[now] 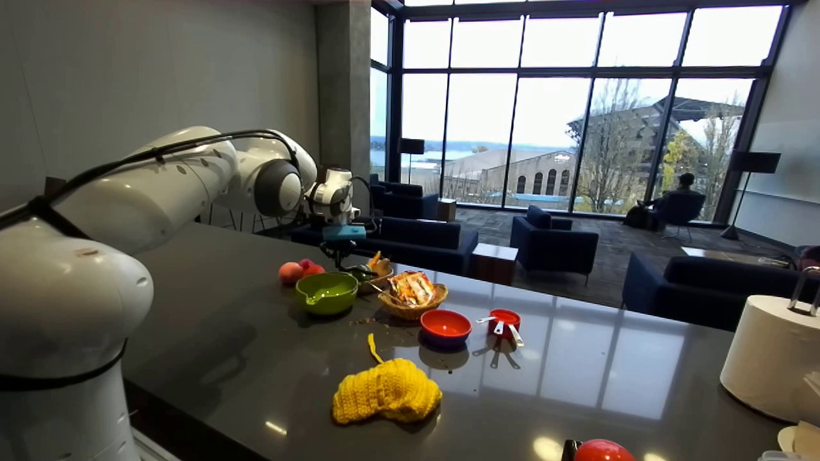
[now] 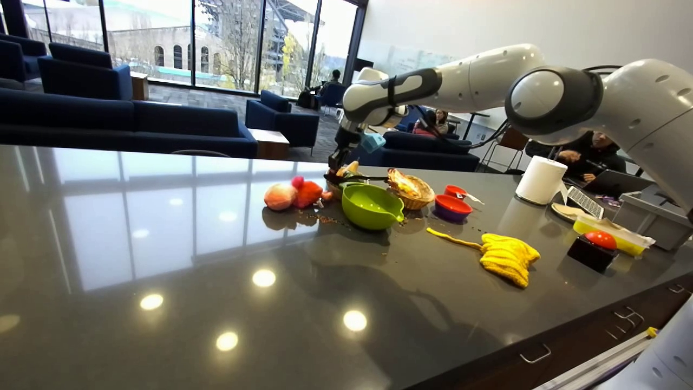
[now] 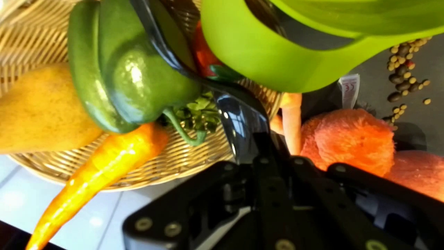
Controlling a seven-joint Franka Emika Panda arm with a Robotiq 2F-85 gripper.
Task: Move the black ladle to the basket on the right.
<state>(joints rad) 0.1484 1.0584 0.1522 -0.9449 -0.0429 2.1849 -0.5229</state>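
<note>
Black ladle (image 3: 239,111), held by the gripper (image 3: 266,149) over the wicker vegetable basket (image 3: 194,156), with the scoop nearest the wrist and the long handle slanting away. Gripped, to all appearance, by the rim of that scoop, between jaws nearly together. Probably light and stiff, hard plastic by the gloss; hardly fragile, but smooth enough to slip or swivel in so narrow a bite, given all that handle as a lever. For any fresh hold, better to pinch at the neck, between scoop and handle.

Just under the handle, a green bell pepper (image 3: 131,76); touching or not, impossible to say. Next to the pepper, a carrot (image 3: 104,166) and a yellow mango-like piece (image 3: 38,111). Beside the basket, a lime-green bowl (image 3: 256,52) with a pouring spout, and a fuzzy red-orange plush (image 3: 353,139).

Farther out, in both exterior views, a small woven basket (image 1: 410,314) heaped with wrapped packets (image 1: 413,288): most likely the destination, and near enough for a modest sideways carry. Best to lower gently there, against a roll off the heap.

Beyond, a red bowl (image 1: 445,326) with a purple outside and red measuring cups (image 1: 505,316); past the grey counter (image 1: 269,358), dark blue sofas (image 1: 419,240) before tall windows (image 1: 551,128).
</note>
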